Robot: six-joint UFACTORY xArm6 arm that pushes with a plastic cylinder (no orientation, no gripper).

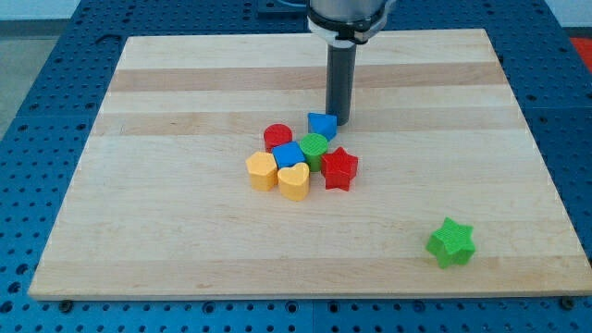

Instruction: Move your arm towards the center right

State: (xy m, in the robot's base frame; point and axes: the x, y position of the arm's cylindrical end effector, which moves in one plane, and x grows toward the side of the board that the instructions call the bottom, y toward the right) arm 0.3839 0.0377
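My tip (339, 121) is at the lower end of the dark rod, just right of and touching or nearly touching a small blue block (321, 125). Below it lies a tight cluster: a red cylinder (277, 137), a blue cube (289, 155), a green cylinder (314, 148), a red star (339, 168), a yellow hexagon-like block (262, 171) and a yellow heart (293, 181). A green star (451, 241) sits alone at the view's lower right, far from the tip.
The blocks lie on a light wooden board (166, 111) that rests on a blue perforated table (37, 120). The arm's body (347, 18) enters from the view's top centre.
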